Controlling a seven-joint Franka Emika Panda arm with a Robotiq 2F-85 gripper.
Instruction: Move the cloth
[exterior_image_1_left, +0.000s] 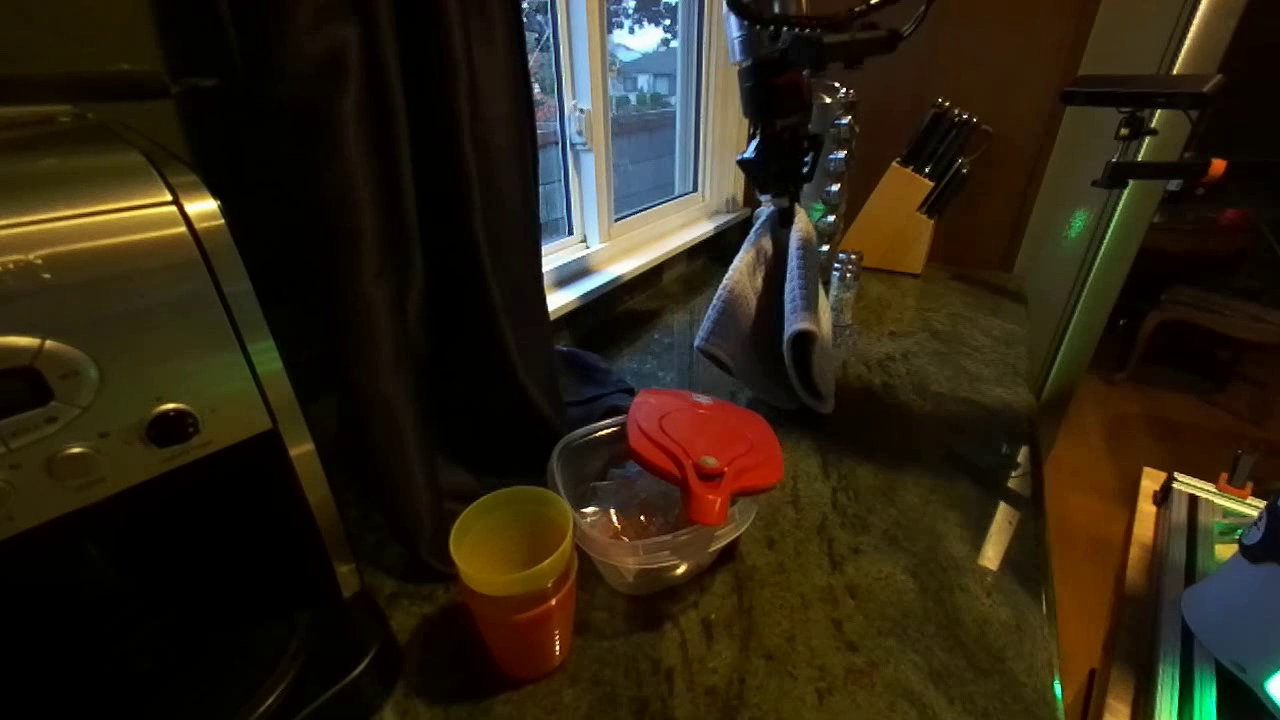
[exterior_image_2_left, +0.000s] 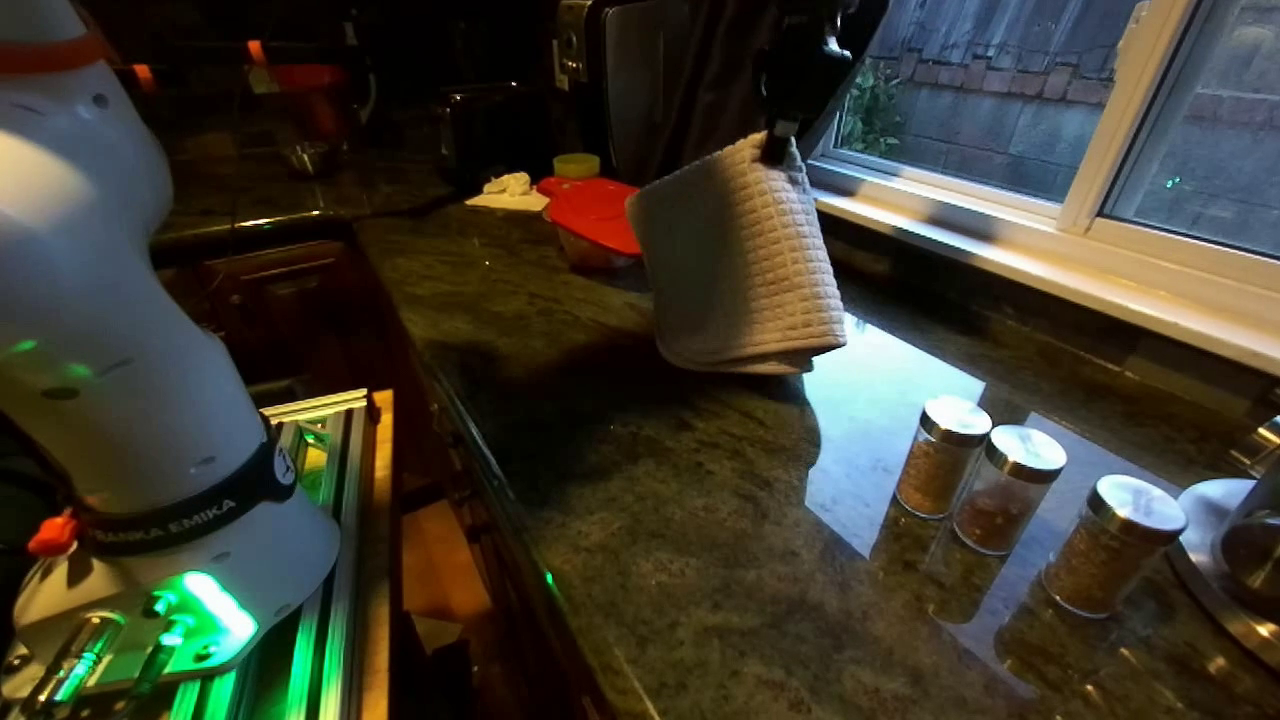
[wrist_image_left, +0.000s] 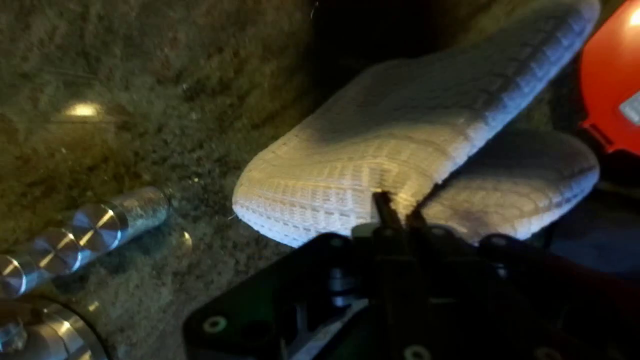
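A light grey waffle-weave cloth hangs folded from my gripper; it shows in both exterior views (exterior_image_1_left: 745, 310) (exterior_image_2_left: 740, 260) and in the wrist view (wrist_image_left: 340, 175). My gripper (exterior_image_1_left: 782, 205) points down and is shut on the cloth's upper fold, with the two sides drooping apart below it. It also shows in an exterior view (exterior_image_2_left: 778, 150) and in the wrist view (wrist_image_left: 400, 207), where the fingertips are close together with cloth between them. The cloth appears to hang above the dark stone counter (exterior_image_2_left: 640, 520), with a shadow beside it.
A red lid (exterior_image_1_left: 700, 450) rests on a clear plastic container (exterior_image_1_left: 650, 560) near the cloth, beside stacked yellow and orange cups (exterior_image_1_left: 515, 590). Several spice jars (exterior_image_2_left: 940, 460) stand by the window sill (exterior_image_2_left: 1000, 250). A knife block (exterior_image_1_left: 890, 220) stands at the far end.
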